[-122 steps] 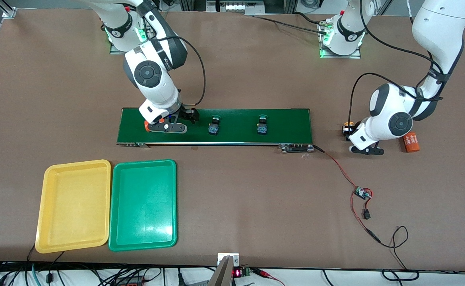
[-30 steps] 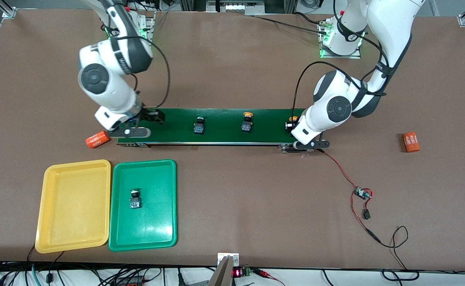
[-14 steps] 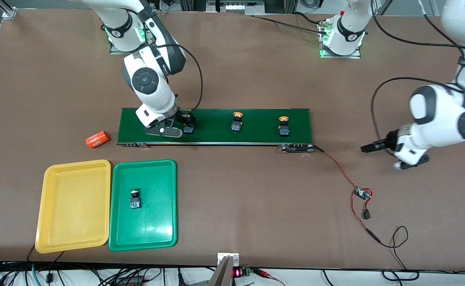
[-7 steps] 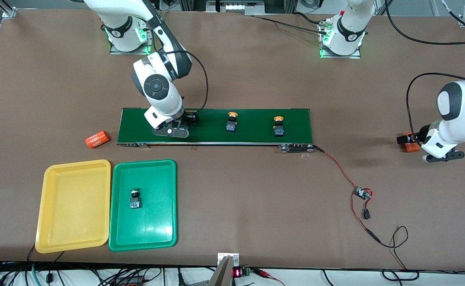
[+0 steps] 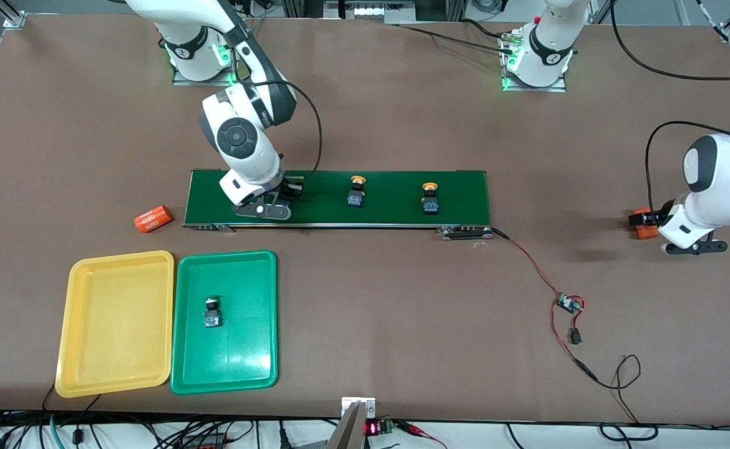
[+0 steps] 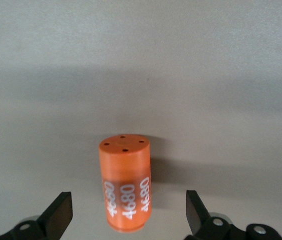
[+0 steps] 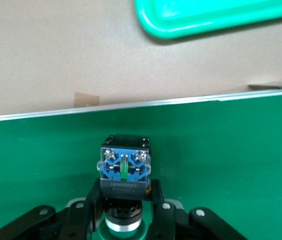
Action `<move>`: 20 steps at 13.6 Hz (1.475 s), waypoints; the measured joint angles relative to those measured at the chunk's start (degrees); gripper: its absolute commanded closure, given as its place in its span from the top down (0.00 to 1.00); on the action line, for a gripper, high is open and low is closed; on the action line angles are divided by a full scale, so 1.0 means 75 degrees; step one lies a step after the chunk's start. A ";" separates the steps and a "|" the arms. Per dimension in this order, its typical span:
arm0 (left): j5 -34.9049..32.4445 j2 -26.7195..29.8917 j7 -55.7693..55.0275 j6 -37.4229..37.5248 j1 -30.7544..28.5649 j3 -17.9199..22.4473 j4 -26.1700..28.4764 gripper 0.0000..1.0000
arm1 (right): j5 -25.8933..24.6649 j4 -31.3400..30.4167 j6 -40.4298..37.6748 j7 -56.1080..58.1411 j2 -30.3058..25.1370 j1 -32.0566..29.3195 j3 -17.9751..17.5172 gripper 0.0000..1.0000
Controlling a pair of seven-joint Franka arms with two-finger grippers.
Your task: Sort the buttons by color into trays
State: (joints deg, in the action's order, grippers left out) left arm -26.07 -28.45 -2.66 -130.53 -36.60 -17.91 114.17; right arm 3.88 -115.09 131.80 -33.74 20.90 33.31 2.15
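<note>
My right gripper (image 7: 123, 212) is clamped on a green button (image 7: 124, 172) on the belt (image 5: 390, 209), gripping its stiff neck below the cap, probably light but top-heavy, while my left gripper (image 6: 126, 220) waits spread around an orange cylinder (image 6: 126, 187).

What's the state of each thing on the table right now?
Right gripper: shut on green button, on belt.
Left gripper: open, astride orange cylinder.
Two yellow buttons: on belt.
Green tray: holds one button.
Yellow tray: empty.
Second cylinder: lying beside belt.
</note>
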 measured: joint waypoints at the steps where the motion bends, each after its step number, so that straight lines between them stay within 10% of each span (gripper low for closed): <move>1: -0.0001 -0.0087 0.0082 -0.0154 -0.0014 0.0000 -0.0001 1.00 | 0.0000 0.0060 -0.0145 0.0146 -0.0083 -0.0070 0.0013 0.00; 8: -0.0001 -0.0476 0.0845 -0.0475 -0.0110 0.0122 -0.0312 0.84 | -0.0335 0.1910 -0.0966 0.2250 -0.0081 -0.0813 0.0116 0.00; 10: -0.0001 -0.0558 0.0892 -0.0476 -0.0129 0.0147 -0.0348 0.67 | -0.0349 0.2656 -0.0909 0.3134 0.0563 -0.1232 0.0127 0.00; 14: -0.0001 -0.0606 0.0938 -0.0473 -0.0127 0.0149 -0.0353 0.02 | -0.0347 0.4052 -0.0008 0.3603 0.2389 -0.1670 0.0125 0.01; 15: -0.0004 -0.0599 0.1035 -0.0454 -0.0126 0.0148 -0.0361 0.00 | -0.0347 0.4158 0.0290 0.3603 0.2665 -0.1672 0.0123 0.03; 20: -0.0004 -0.0390 0.1423 -0.0265 0.0029 0.0020 -0.0453 0.00 | -0.0347 0.4316 0.0601 0.3603 0.3029 -0.1711 0.0123 0.70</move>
State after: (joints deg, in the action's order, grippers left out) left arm -26.10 -31.37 8.02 -132.51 -36.38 -17.76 110.78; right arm 1.28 -82.72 136.31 -6.72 43.62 20.47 3.07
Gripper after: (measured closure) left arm 0.502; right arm 0.542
